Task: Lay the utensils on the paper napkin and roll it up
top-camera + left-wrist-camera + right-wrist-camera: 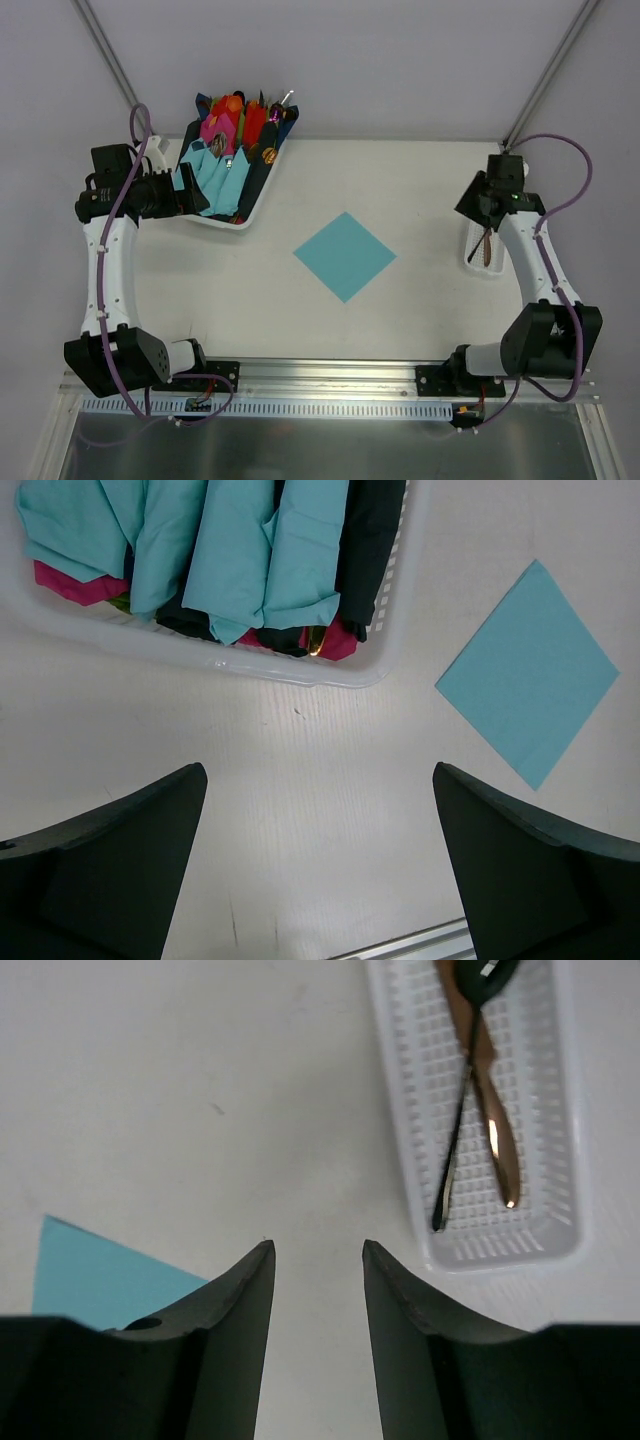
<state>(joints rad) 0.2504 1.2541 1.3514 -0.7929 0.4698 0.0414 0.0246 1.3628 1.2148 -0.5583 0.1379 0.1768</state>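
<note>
- My left gripper (193, 196) sits at the left of the top view, against the left edge of the big tray (240, 222). Its fingers (120, 850) are spread wide with nothing between them, only bare table (400, 180) below.
- The tray is in the upper left of the top view and across the top of the left wrist view. One tray, packed with napkin rolls (265, 550) in teal, pink and dark. They overlap too much to count.
- The paper napkin (345, 256) is a single sheet lying flat as a diamond mid-frame. All four edges are free, with open table on every side, and it is well apart from both the tray and the small basket (472, 262).
- My right gripper (487, 205) is at the upper right of the top view, over the basket's far end. Its fingers (245, 1300) are half spread, gap showing, pinching nothing. A napkin corner is at the lower left of the wrist view.
- One small white basket is at the right, with its near rim free.
- The utensils (492, 1110) lie inside it. I count two crossed, one copper handle and one thin dark one, with a dark bowl at the top edge of the frame.
</note>
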